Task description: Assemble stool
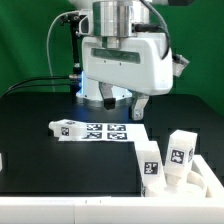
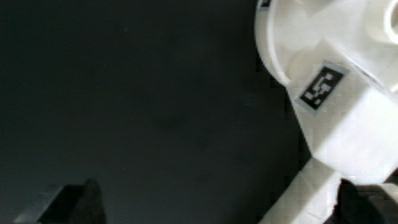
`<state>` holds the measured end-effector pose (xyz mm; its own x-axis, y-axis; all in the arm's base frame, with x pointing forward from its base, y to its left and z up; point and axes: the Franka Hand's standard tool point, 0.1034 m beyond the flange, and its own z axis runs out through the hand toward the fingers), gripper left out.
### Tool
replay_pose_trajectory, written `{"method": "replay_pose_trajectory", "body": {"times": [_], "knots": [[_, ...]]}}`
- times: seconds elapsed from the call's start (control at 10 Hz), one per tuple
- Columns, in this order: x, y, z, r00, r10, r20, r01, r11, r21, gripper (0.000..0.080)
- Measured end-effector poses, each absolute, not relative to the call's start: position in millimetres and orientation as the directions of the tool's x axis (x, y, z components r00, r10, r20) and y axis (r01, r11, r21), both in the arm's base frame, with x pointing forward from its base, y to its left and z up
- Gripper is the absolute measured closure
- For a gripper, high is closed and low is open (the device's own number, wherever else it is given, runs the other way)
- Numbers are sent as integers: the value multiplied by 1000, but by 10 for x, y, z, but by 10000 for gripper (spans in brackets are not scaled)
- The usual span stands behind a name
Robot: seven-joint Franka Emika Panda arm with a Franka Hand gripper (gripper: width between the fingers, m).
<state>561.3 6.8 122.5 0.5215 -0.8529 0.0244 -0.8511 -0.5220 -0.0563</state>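
In the wrist view a white stool part (image 2: 347,120) with a rounded edge and a square tag lies on the black table; I cannot tell whether it is the seat or a leg. My gripper (image 2: 222,206) is open, jaws wide apart, low over the table. The part reaches in between the jaws, close beside one fingertip (image 2: 370,205); the other fingertip (image 2: 71,205) is over bare table. In the exterior view the gripper (image 1: 124,102) is down at the back of the table. One small leg (image 1: 62,127) lies by the marker board. Two legs (image 1: 150,165) (image 1: 181,150) stand at the exterior view's right.
The marker board (image 1: 105,131) lies flat mid-table, in front of the gripper. A white block or bracket (image 1: 207,182) sits at the exterior view's right edge beside the standing legs. The table's white front edge (image 1: 70,205) runs along the bottom.
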Motion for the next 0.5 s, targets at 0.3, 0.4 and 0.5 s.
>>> {"method": "replay_pose_trajectory", "body": {"times": [0.3, 0.4, 0.5], "knots": [[5474, -85, 1083, 731, -681, 40, -678, -731, -73, 151], [5269, -215, 940, 776, -630, -1, -628, -773, -88, 151], [5179, -206, 882, 806, -592, -18, -592, -803, -67, 151]]}}
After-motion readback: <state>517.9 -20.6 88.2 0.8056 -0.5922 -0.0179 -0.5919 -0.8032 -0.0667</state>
